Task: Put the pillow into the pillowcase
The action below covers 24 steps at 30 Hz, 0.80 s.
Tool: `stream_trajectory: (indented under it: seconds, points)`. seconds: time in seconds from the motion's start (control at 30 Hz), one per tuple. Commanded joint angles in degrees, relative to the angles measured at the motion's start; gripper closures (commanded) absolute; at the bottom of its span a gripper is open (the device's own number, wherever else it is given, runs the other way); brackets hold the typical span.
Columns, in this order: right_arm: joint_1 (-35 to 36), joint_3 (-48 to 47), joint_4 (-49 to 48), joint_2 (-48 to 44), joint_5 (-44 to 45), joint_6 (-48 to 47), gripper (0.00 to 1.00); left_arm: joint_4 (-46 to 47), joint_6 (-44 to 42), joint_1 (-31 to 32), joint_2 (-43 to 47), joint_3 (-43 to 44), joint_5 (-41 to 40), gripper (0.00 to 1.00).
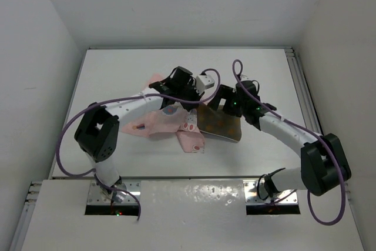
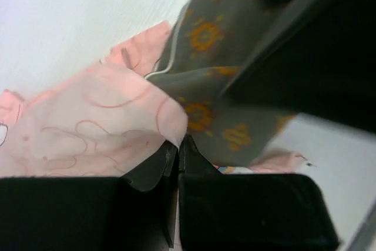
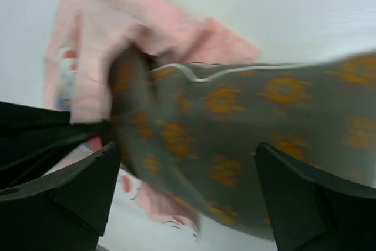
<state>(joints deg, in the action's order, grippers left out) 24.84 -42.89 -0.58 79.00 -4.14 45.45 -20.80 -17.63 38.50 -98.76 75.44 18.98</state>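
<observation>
- The left gripper [image 2: 178, 144] has its fingers pressed together, pinching an edge of the pillowcase [image 2: 88, 121] at the tips.
- The right gripper [image 3: 188, 148] stands spread wide, with a finger on either side of the pillow [image 3: 235, 121] and the olive-brown fabric between them.
- In the right wrist view, pink fabric lies over one end of the pillow. Most of the dotted cushion shows outside it, and whether that end sits inside the opening I cannot tell.
- From above, the pillow [image 1: 220, 124] sits near the middle of the table [image 1: 117, 74], touching the rumpled pillowcase [image 1: 164, 121] on its left.
- The table is flat, white and matte, with a metal rail [image 1: 295, 80] along its right edge.
- Plain white walls [image 1: 41, 57] close in the left, back and right sides.
- Count: two arms, two grippers, one pillow, one pillowcase, and two purple cables [image 1: 64, 139] looping from the arms.
</observation>
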Motion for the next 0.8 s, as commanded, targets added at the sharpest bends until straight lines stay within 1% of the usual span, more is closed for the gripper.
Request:
stream_trajectory:
  seconds: [0.0,0.03,0.07,0.2,0.3,0.33,0.4,0.47,0.5,0.53,0.57,0.6,0.67,0.7,0.73,0.77]
  points:
    - [-5.4,-0.8,10.0,-5.2,4.0,-1.2,0.06,4.4,0.6,-0.3,-2.5,0.5,-7.5,1.0]
    - [-6.8,0.0,10.9,-6.1,3.9,-1.1,0.01,3.9,0.8,-0.1,-2.9,0.8,-6.8,1.0]
    - [-8.7,1.0,11.0,-6.9,4.0,-1.0,0.01,3.3,0.9,0.0,-3.5,1.3,-6.2,1.0]
    - [-11.6,2.4,12.5,-7.7,4.5,0.3,0.01,1.6,1.1,0.7,-3.8,1.8,-4.4,1.0]
    - [-13.0,4.8,9.8,-4.5,0.4,2.5,0.01,1.5,1.5,0.6,-3.9,1.9,-4.0,1.0]
    - [-13.1,6.3,8.5,-1.7,-3.2,2.6,0.01,1.6,1.6,0.7,-3.9,2.2,-3.8,1.0]
    - [-12.8,7.6,5.3,1.4,-7.3,2.1,0.01,1.8,1.8,1.0,-4.0,2.8,-3.3,1.0]
    - [-10.9,9.1,0.9,5.8,-11.8,1.8,0.01,1.7,1.7,1.2,-4.2,3.9,-3.2,1.0]
    - [-10.2,9.3,-1.6,7.1,-12.4,1.7,0.01,1.7,1.5,1.3,-4.4,4.4,-2.5,1.0]
    - [-8.9,9.2,-2.5,8.5,-13.2,1.6,0.04,1.8,1.5,1.5,-4.5,5.3,-2.1,1.0]
    - [-8.6,8.4,-3.5,11.0,-15.7,1.6,0.08,1.5,1.5,1.8,-4.9,5.9,-1.2,1.0]
    - [-8.4,7.7,-4.2,12.0,-17.2,1.6,0.33,1.2,1.4,1.9,-5.1,6.5,-0.4,1.0]
    - [-8.0,5.5,-6.7,12.1,-20.1,1.4,0.59,0.5,1.2,2.1,-5.6,8.6,2.1,1.0]
    - [-7.5,4.7,-7.3,11.6,-20.6,1.0,0.96,0.1,1.0,2.2,-5.6,9.4,3.2,1.0]
    - [-7.3,3.9,-7.5,10.7,-20.4,0.8,1.0,-0.3,1.0,2.2,-5.9,10.9,4.6,1.0]
    - [-7.2,1.7,-7.4,9.6,-20.5,0.3,1.0,-1.3,0.8,2.2,-6.1,12.1,6.8,1.0]
